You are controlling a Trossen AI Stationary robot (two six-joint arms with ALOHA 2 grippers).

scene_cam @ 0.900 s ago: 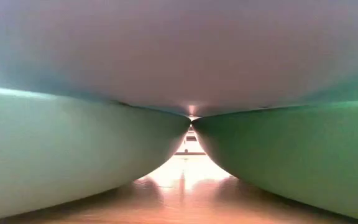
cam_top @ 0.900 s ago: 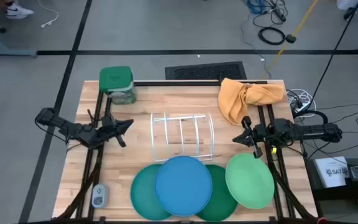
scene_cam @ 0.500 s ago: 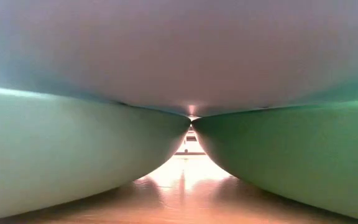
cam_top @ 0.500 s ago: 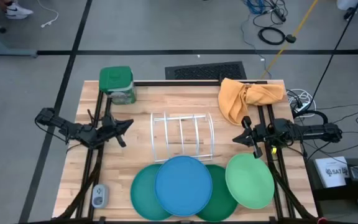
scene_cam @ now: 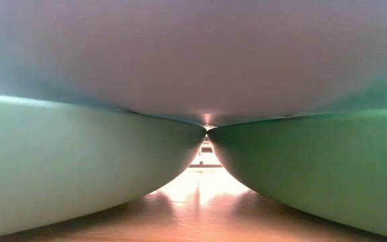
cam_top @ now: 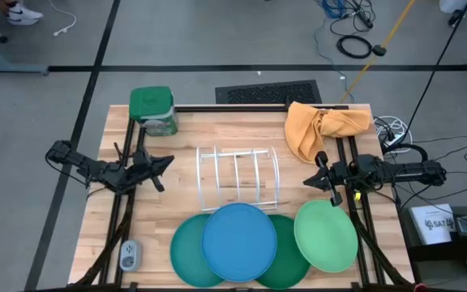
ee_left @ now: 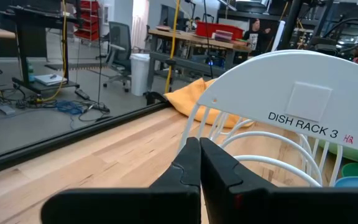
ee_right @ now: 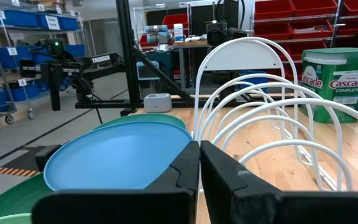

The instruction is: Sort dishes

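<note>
Blue on top: in the high view the blue plate overlaps the teal plate and the dark green plate at the near edge of the bench, with the light green plate just to their right. Nothing here has shifted over the last second, and the white wire rack holds no plate, so by my reading the sorting has not begun. The left gripper waits left of the rack, the right gripper right of it.

The low view is filled by plate undersides, with only a sliver of bench between them.

In the left wrist view the left jaws are pressed together, holding nothing, facing the rack's "DISH RACK 3" label.

In the right wrist view the right jaws are likewise closed and empty, facing the blue plate and rack.
</note>
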